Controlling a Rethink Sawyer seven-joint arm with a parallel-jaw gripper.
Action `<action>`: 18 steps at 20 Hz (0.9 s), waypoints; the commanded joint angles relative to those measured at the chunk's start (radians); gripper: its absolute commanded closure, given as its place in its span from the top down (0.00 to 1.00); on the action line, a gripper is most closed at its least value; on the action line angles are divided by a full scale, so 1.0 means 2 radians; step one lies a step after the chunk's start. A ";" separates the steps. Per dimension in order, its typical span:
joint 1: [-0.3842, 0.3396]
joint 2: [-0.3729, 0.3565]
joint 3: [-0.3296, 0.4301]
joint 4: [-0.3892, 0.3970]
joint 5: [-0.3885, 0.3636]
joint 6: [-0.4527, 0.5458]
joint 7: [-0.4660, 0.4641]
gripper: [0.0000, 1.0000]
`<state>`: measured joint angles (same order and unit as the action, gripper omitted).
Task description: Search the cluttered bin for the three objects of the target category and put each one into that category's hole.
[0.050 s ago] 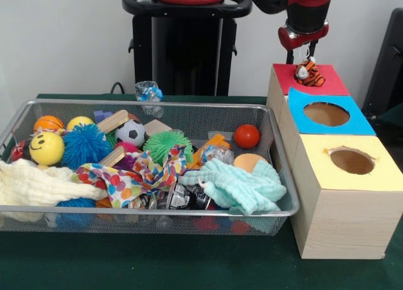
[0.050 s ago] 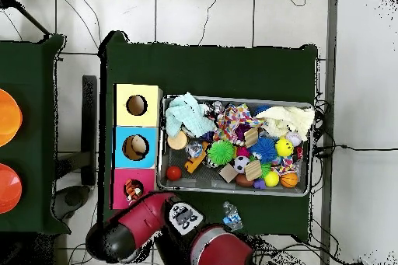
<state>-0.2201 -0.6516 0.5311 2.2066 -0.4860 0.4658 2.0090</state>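
Tiger toy [image 1: 309, 74], small, orange and striped, sits at the hole of the red box [image 1: 327, 83] in the upper right of the front view. The gripper [image 1: 306, 52] hangs directly above it from the red arm. Its fingers are parted. In the overhead view the same toy shows over the red box's hole at lower left. Beside the red box stand a blue box [image 1: 359, 121] and a yellow box [image 1: 384, 170], each with an open round hole. The wire bin [image 1: 284, 195] fills the left and centre of the front view, piled with balls, cloths and wooden blocks. This looks like the drop-off step for one animal toy. The next move probably calls for making sure the tiger falls through, then lifting clear and returning to the bin to search for another.
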 commanded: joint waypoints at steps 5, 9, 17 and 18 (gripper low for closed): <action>-0.012 0.001 0.033 -0.081 -0.030 0.060 -0.072 1.00; -0.012 -0.003 0.033 -0.076 -0.031 0.055 -0.066 1.00; 0.013 -0.086 0.023 -0.047 -0.018 0.050 -0.027 1.00; 0.021 -0.103 0.020 -0.045 -0.016 0.056 -0.023 1.00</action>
<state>-0.2026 -0.7262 0.5392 2.1909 -0.4900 0.4874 2.0090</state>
